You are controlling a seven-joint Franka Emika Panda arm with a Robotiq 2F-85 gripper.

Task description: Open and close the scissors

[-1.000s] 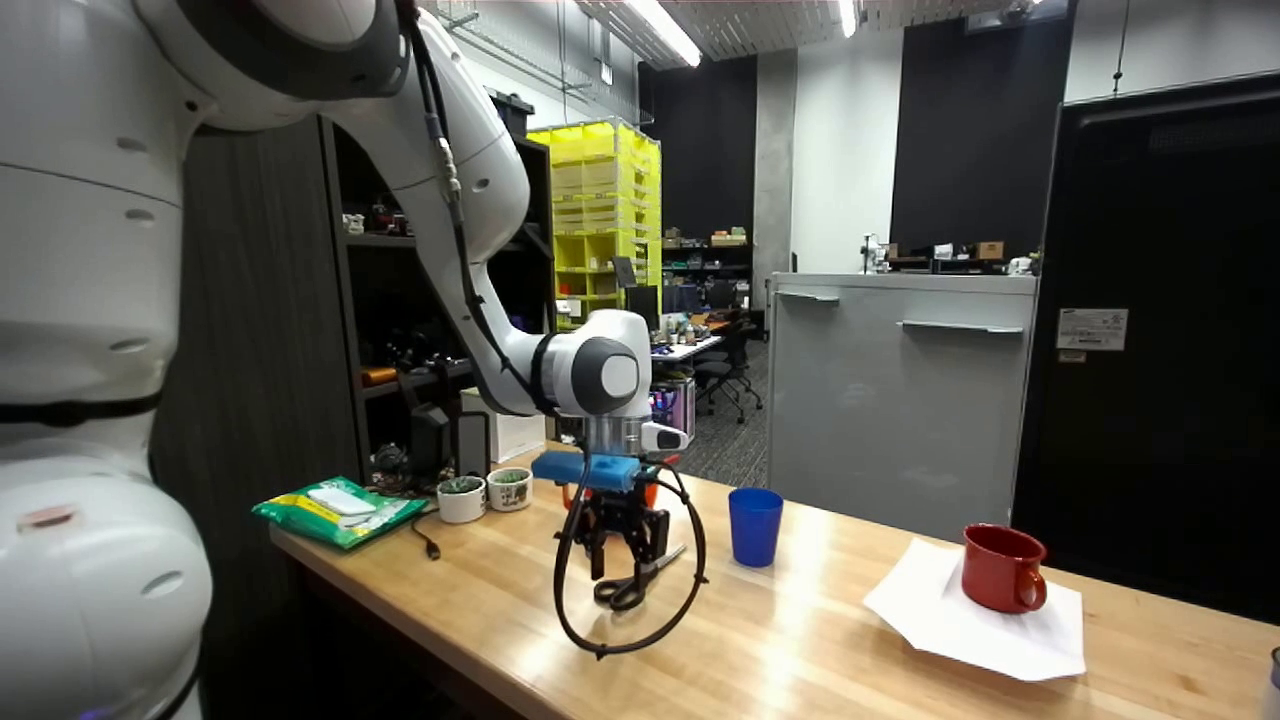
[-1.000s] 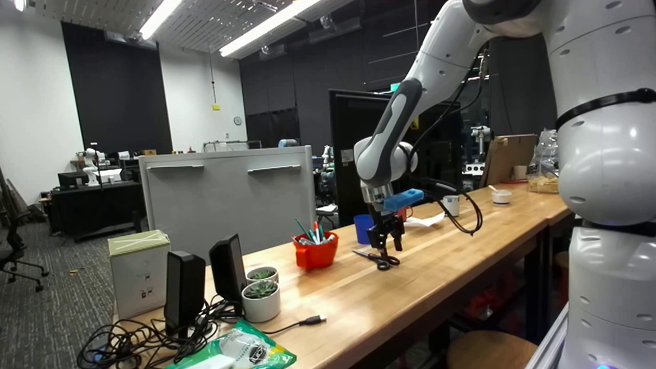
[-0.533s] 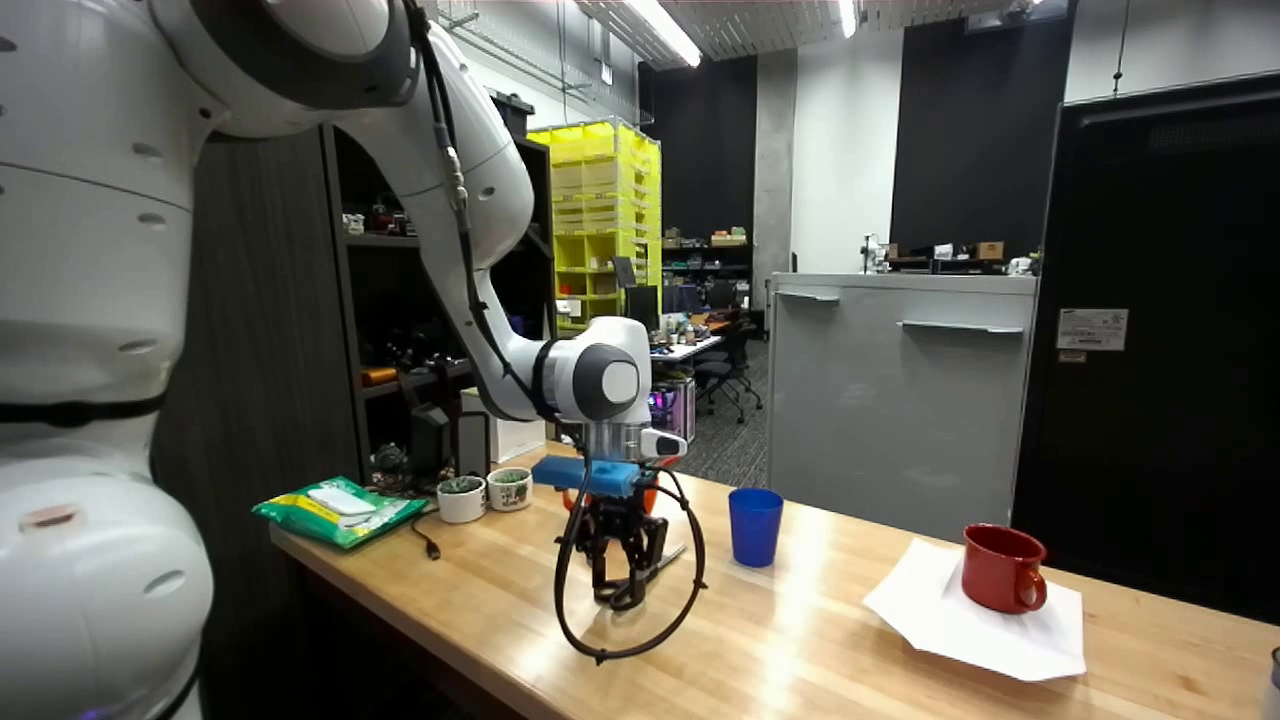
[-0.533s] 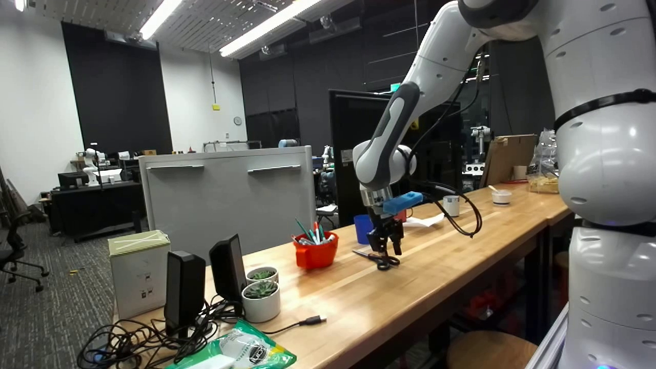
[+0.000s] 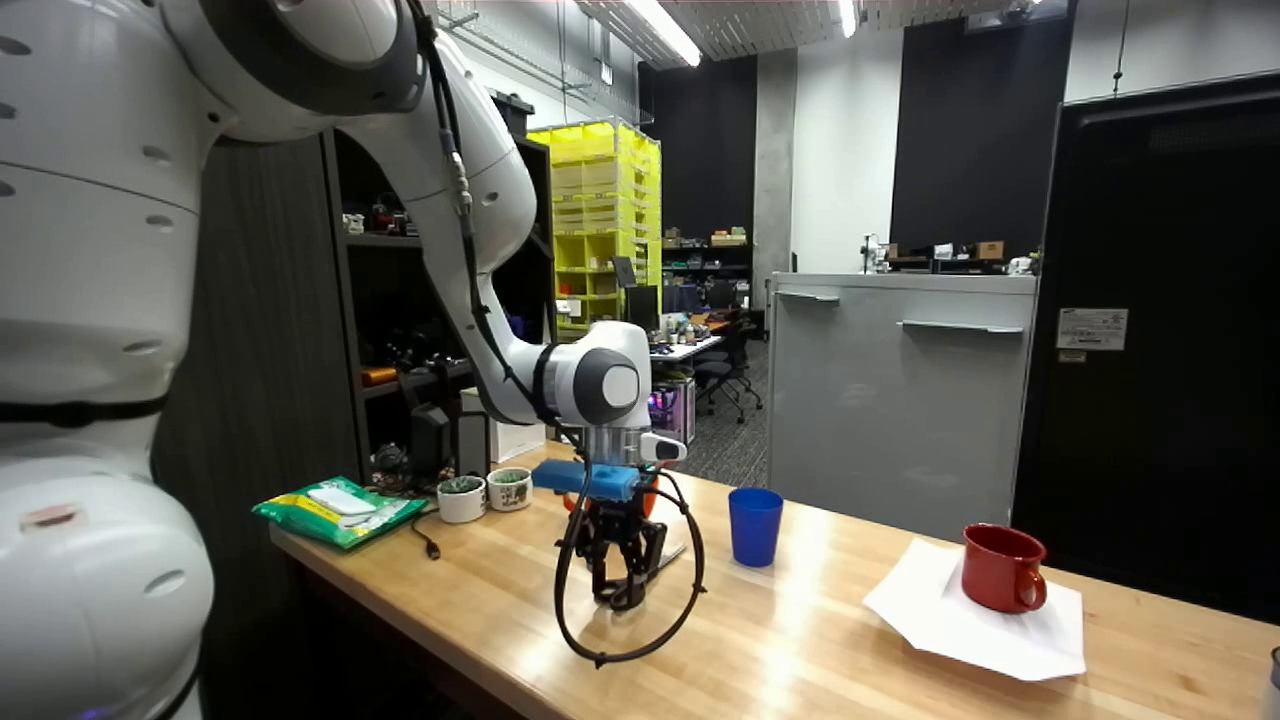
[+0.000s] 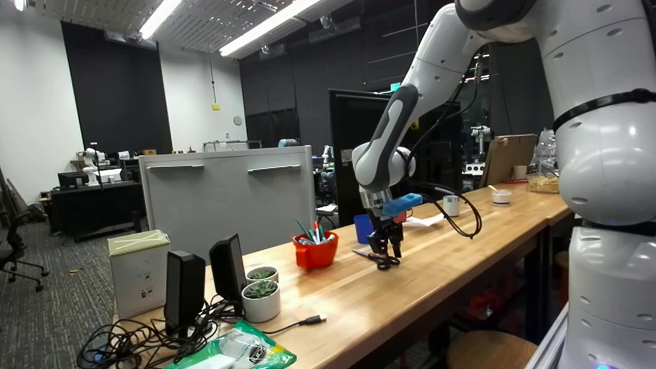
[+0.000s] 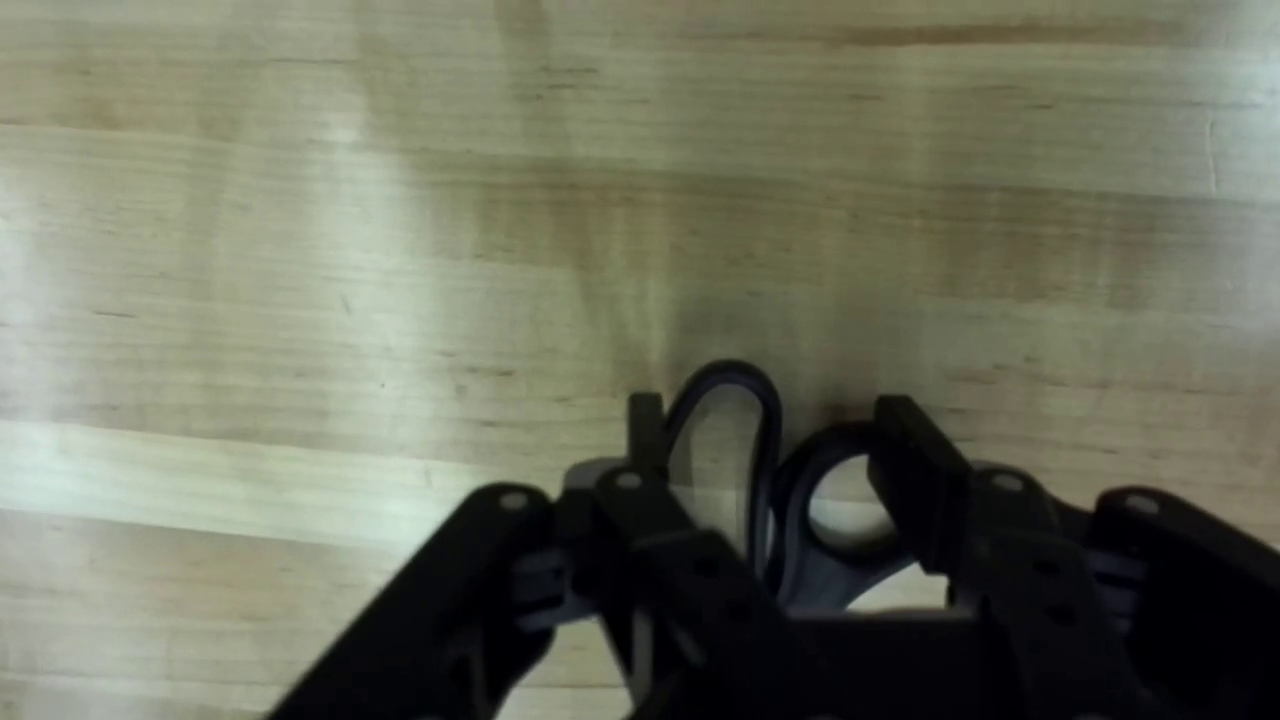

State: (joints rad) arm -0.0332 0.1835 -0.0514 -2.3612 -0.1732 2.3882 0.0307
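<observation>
In an exterior view, points a spread black two-fingered gripper (image 5: pixel 618 587) downward to the left of a tapered blue cup (image 5: pixel 755 527), at the loops of small black-handled scissors (image 5: pixel 627 604) on a pale wooden tabletop (image 5: pixel 820 640). Has a glossy red mug (image 5: pixel 1000 570) on creased white paper (image 5: pixel 930 610), well right of the cup.

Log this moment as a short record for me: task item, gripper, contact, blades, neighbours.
Task item: scissors, lying on the wooden table, handle loops side by side
Gripper: gripper pointing down over the handle end, fingers apart, the loops between them in the wrist view
Contact: cannot be confirmed; the fingers look very close to the loops' outer edges
Blades: blades point away from the handle loops; how far they are spread is too small to tell
Neighbours: blue cup, upright; red mug on white paper; red container
</observation>
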